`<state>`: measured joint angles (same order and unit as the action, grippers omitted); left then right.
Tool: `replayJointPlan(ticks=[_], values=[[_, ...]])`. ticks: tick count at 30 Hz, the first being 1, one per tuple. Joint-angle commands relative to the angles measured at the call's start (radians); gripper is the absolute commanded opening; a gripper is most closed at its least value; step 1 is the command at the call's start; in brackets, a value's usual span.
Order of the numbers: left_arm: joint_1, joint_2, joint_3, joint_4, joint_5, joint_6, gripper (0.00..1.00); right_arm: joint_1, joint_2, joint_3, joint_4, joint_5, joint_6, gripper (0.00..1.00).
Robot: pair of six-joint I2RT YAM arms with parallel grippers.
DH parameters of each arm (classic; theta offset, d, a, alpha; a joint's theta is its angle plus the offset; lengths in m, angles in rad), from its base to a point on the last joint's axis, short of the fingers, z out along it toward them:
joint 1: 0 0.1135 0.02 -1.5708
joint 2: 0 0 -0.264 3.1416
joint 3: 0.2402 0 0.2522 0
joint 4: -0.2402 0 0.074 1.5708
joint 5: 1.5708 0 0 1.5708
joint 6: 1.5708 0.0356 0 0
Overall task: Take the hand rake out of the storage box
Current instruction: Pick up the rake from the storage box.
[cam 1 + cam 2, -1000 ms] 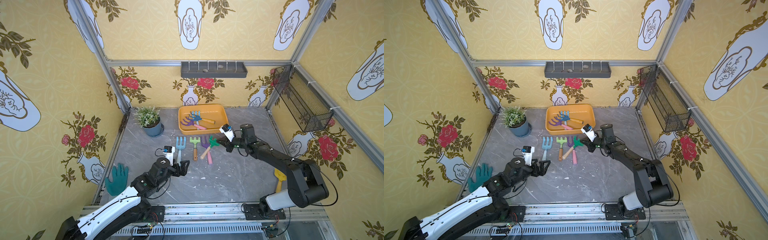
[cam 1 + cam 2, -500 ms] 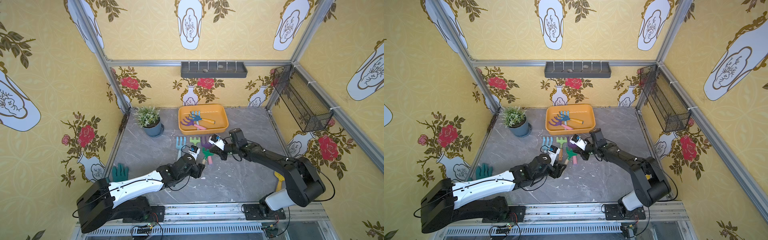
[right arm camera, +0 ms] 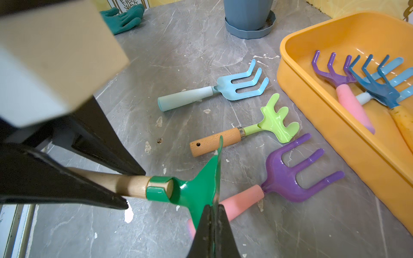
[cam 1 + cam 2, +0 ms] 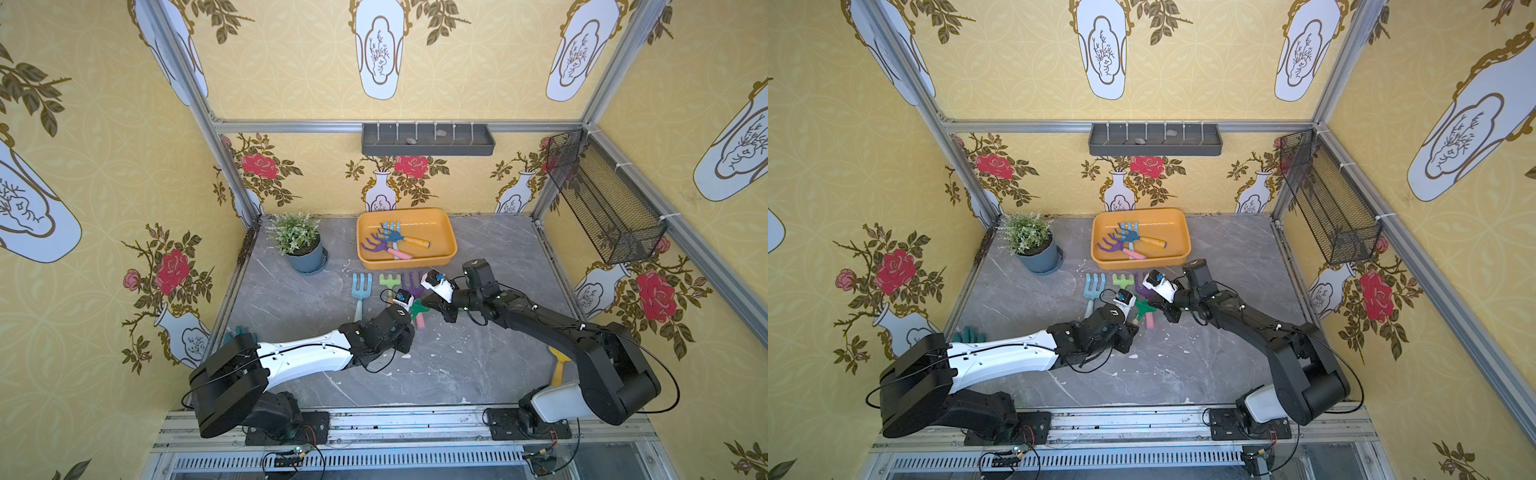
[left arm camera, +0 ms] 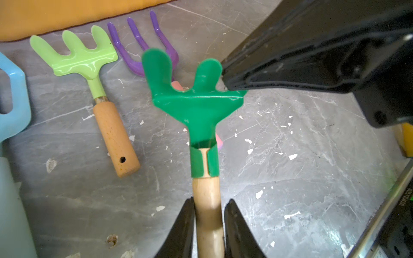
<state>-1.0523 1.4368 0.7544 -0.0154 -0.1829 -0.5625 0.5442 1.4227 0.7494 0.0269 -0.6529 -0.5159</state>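
Yellow floral wallpaper closes in a grey marble-patterned tabletop [image 4: 457,374]; in both top views the orange storage box [image 4: 405,262] sits at upper centre against the back wall, with a potted plant [image 4: 297,241] to its left. A purple, a dark blue and a light blue rake [image 4: 390,243] lie inside the box; a light blue rake [image 4: 360,286], a lime rake [image 5: 85,60] and a purple rake with a pink handle [image 3: 290,174] lie in a row on the tabletop just below it.

The green hand rake [image 4: 417,309] is out of the box, at mid-frame below that row, and both arms have hold of it. The right gripper [image 3: 213,206] pinches the edge of the green head with its fingers pressed together on the metal; the left gripper [image 5: 210,201] is closed round the wooden handle, one finger on the wood and the other touching or a sliver off.

This looks like a handover from right to left, with the rake clear of the box. The next move probably calls for the right fingers to let go of the head without twisting it; the left arm could then lay the rake beside the others.
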Motion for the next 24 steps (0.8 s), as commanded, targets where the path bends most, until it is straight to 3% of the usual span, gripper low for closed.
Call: replayJointPlan(ticks=[1,4,6,7,9,11,15,19,24], values=[[-0.005,0.016,0.012,0.006,-0.006,-0.015,0.19,-0.005,-0.028,-0.023,0.051,-0.042,0.033,0.00],[-0.005,0.023,0.025,0.006,-0.006,-0.028,0.00,-0.013,-0.050,-0.038,0.065,-0.040,0.056,0.00],[-0.006,0.025,0.031,0.011,0.002,-0.033,0.00,-0.015,-0.060,-0.046,0.073,-0.053,0.061,0.00],[-0.006,0.029,0.035,0.011,0.006,-0.030,0.03,-0.015,-0.062,-0.048,0.073,-0.055,0.061,0.00],[-0.008,0.037,0.043,0.006,0.008,-0.030,0.27,-0.015,-0.062,-0.050,0.076,-0.036,0.068,0.00],[-0.009,0.039,0.043,0.005,0.013,-0.030,0.42,-0.015,-0.058,-0.046,0.063,-0.030,0.065,0.00],[-0.008,0.046,0.041,-0.010,0.002,-0.031,0.47,-0.016,-0.060,-0.045,0.064,-0.033,0.066,0.00],[-0.007,0.063,0.053,-0.017,-0.012,-0.030,0.33,-0.017,-0.062,-0.048,0.067,-0.039,0.068,0.00],[-0.006,0.077,0.067,-0.015,-0.025,-0.032,0.06,-0.017,-0.063,-0.047,0.061,-0.021,0.079,0.00]])
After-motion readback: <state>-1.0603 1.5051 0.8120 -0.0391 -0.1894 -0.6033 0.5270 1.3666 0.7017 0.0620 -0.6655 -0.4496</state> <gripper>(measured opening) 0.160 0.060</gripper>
